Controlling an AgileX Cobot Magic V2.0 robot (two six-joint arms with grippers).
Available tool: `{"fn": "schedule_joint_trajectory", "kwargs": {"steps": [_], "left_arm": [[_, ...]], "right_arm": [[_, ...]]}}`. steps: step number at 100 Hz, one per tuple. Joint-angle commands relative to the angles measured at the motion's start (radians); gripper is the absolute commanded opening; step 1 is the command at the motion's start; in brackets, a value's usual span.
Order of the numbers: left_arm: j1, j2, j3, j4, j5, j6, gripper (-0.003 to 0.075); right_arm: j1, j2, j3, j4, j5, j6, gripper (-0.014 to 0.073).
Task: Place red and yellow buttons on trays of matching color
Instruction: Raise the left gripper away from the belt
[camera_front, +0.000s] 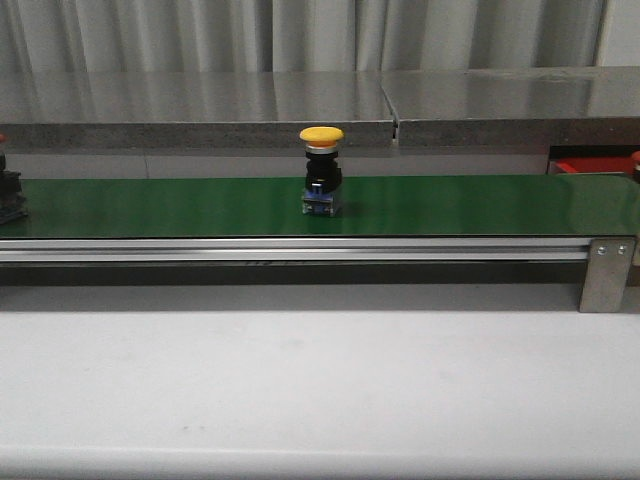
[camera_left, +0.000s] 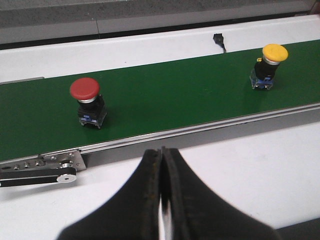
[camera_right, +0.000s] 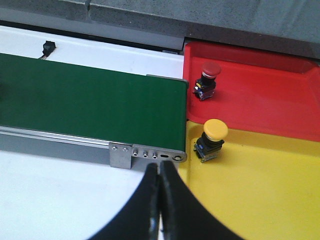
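I'm seeing a yellow button on the belt (camera_front: 321, 172) standing upright at the centre of the front view, cap up, on the green conveyor belt (camera_front: 450, 205). In the left wrist view that same button is sitting at the upper right of the frame, and a red button on the belt (camera_left: 87, 101) is standing upright at centre left, well apart from it. At the far left edge of the front view I'm only getting a sliver of a dark body; too cropped to call.

In the right wrist view, a red button in the tray (camera_right: 207, 80) is resting on the red tray (camera_right: 260, 95) at upper right, and a yellow button in the tray (camera_right: 212, 140) is resting on the yellow tray (camera_right: 250, 195) just below it, near the belt's end bracket (camera_right: 145, 152). The two trays are lying edge to edge, just beside the belt end.

The left gripper (camera_left: 162, 165) is hovering over the white bench (camera_front: 320, 390) at bottom centre of its frame, jaws clenched together, grasping nothing. The right gripper (camera_right: 160, 177) is doing likewise at bottom centre of its own frame, jaws pressed closed and empty. Neither arm is showing in the front view.
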Motion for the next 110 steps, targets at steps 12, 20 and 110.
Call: {"fn": "schedule_joint_trajectory", "kwargs": {"steps": [12,20,110], "left_arm": [[-0.007,-0.085,0.021,-0.005,-0.072,-0.011,-0.0020],[-0.007,-0.098,0.025,0.032,-0.074,-0.011,-0.0020],[-0.007,-0.101,0.026,0.051,-0.064,-0.011,-0.0020]], "right_arm": [[-0.001,0.007,-0.025,0.003,-0.064,-0.001,-0.0118],[0.004,0.017,-0.025,0.003,-0.059,-0.001,-0.0118],[0.278,0.654,-0.559,-0.012,0.158,-0.001,0.0556]]}}
